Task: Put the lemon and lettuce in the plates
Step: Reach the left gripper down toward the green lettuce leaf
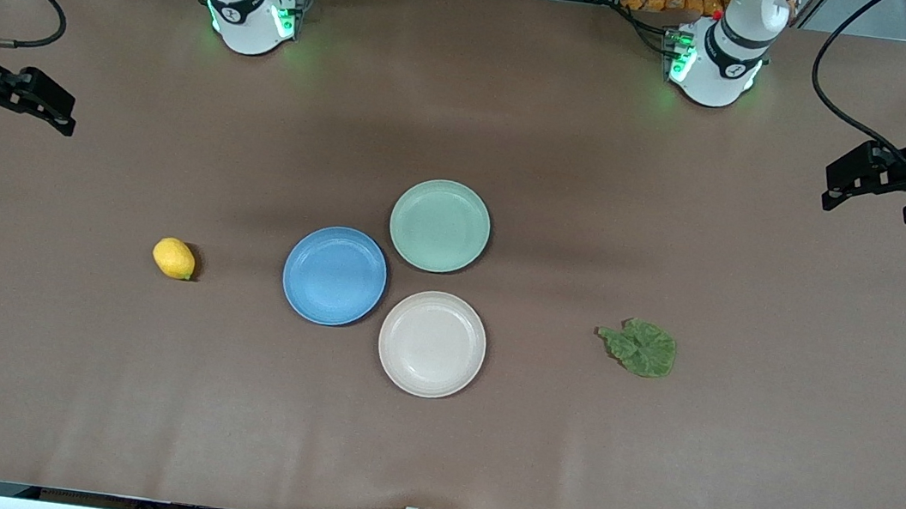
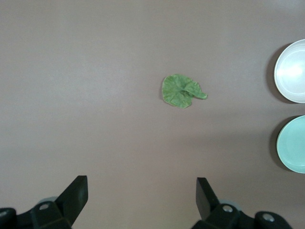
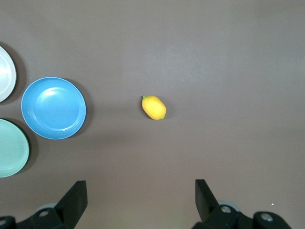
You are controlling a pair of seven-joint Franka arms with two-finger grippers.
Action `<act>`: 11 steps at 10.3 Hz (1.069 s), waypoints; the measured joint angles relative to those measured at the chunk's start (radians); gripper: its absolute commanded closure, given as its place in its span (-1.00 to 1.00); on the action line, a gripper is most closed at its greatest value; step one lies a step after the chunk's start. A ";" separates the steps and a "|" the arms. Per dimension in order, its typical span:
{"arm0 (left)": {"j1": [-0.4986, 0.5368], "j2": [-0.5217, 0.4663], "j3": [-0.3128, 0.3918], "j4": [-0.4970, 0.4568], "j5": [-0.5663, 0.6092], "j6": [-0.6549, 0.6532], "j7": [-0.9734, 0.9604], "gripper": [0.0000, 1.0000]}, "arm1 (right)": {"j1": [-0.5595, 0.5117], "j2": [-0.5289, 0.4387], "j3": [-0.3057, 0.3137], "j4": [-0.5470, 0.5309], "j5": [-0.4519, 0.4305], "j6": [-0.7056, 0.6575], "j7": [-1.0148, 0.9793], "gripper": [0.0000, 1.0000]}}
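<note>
a: where are your claws rn?

b: both up in the air at the table ends, waiting. my left gripper (image 1: 837, 191) hangs over bare table at the left arm's end, fingers (image 2: 76, 191) spread wide apart, nothing between them. my right gripper (image 1: 64, 116) hangs over bare table at the right arm's end, fingers (image 3: 76, 195) just as wide, also holding nothing. in the front view both arms run off the frame edge, so only wrist + hand show.

a: anything cut off or hard to read?

b: in the left wrist view the beige plate (image 2: 291, 71) and mint plate (image 2: 293, 143) are clipped by the frame edge. right wrist view shows the blue plate (image 3: 53, 108) whole, the other two only in part. the front view shows all three whole, close-packed mid-table: mint plate (image 1: 439, 225) farthest from the front cam, blue plate (image 1: 334, 275) toward the right arm's end, beige plate (image 1: 432, 344) nearest the cam. all three have nothing in them.

a: and the food?

b: lemon (image 1: 173, 258) lies on the table toward the right arm's end, well apart from the blue plate, long axis roughly along the table's length, slightly tilted. lettuce (image 1: 639, 346) lies flat toward the left arm's end, well apart from the beige plate, stem tip pointing toward the plates.
</note>
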 measured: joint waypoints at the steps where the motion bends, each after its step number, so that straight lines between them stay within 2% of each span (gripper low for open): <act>1: 0.000 0.000 0.000 0.000 0.000 0.000 0.000 -1.00 | 0.000 0.000 0.000 0.000 0.001 0.000 0.000 -1.00; 4: 0.000 0.027 -0.001 -0.007 -0.022 -0.006 0.000 -1.00 | 0.000 0.001 0.000 -0.001 0.011 0.001 0.000 -1.00; 6: -0.024 0.116 -0.019 -0.035 -0.064 0.019 -0.009 -1.00 | 0.000 0.002 0.000 -0.002 0.012 0.001 0.000 -1.00; 8: -0.083 0.274 -0.028 -0.052 -0.066 0.160 -0.061 -1.00 | 0.000 0.005 0.000 -0.003 0.012 0.003 0.000 -1.00; 11: -0.146 0.514 -0.028 -0.053 -0.025 0.443 -0.094 -1.00 | -0.008 0.010 -0.001 -0.006 0.012 0.004 0.000 -1.00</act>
